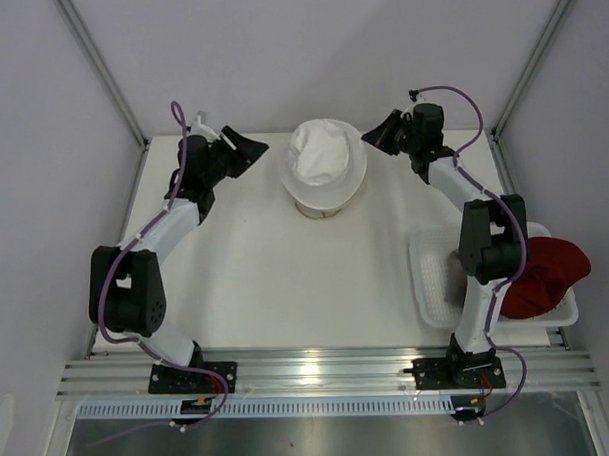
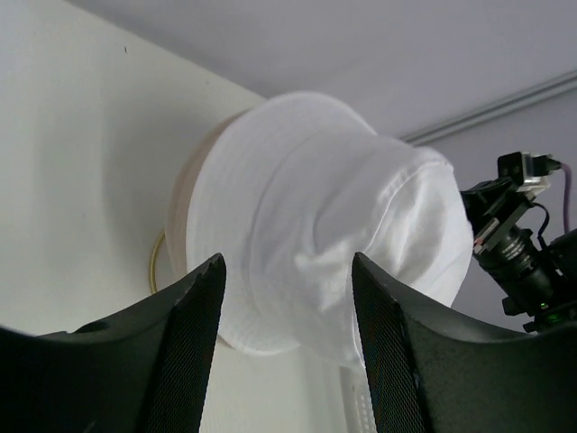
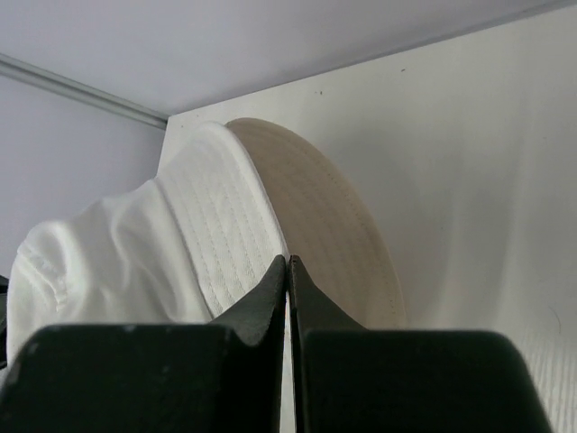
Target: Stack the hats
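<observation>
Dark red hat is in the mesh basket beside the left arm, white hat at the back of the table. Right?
Wrong side: the top view shows the dark red hat in the mesh basket beside the right arm. The white hat is at the back of the table.

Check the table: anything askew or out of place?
The dark red hat lies crumpled across the right rim of the white basket, partly hanging outside it. The crown of the white hat looks dented.
</observation>
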